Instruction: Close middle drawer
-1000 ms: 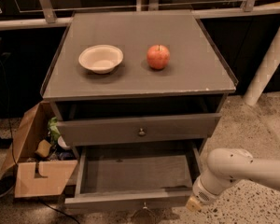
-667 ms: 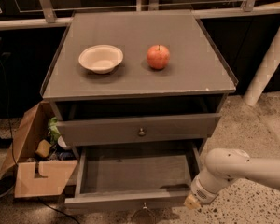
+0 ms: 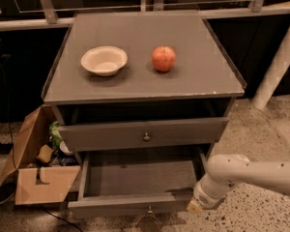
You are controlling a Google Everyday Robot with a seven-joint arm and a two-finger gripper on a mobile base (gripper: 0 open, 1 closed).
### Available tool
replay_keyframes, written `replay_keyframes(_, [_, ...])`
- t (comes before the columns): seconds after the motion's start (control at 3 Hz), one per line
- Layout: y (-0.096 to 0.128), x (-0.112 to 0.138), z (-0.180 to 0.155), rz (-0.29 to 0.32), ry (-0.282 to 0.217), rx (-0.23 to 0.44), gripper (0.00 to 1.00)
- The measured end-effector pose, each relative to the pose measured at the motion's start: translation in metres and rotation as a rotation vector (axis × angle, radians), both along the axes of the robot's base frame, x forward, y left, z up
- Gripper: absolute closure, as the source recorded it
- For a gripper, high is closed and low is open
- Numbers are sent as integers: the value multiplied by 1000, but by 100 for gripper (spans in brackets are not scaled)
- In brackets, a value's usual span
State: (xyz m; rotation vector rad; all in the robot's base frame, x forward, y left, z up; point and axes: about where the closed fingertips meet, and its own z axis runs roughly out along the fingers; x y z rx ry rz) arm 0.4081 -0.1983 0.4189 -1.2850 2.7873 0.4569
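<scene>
Gripper sits at the right front corner of the middle drawer; spread or pressed together, I cannot tell. That drawer stands pulled out below the table's front edge, bare inside. On top: 1 empty bowl, 1 apple.

Grey-brown middle drawer, brass-knobbed, stands pulled far out, pincer at its front corner.

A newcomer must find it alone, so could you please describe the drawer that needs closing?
Find the grey cabinet with a white bowl and a red apple on top. Under its slightly open upper drawer is the middle drawer, with the gripper at its right front corner. Unlike the one above, it is pulled far out, showing its bare grey inside.
</scene>
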Motion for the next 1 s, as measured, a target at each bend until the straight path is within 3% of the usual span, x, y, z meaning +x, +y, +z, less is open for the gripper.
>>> replay_keyframes(1.0, [0,0,0,0,0,0,27])
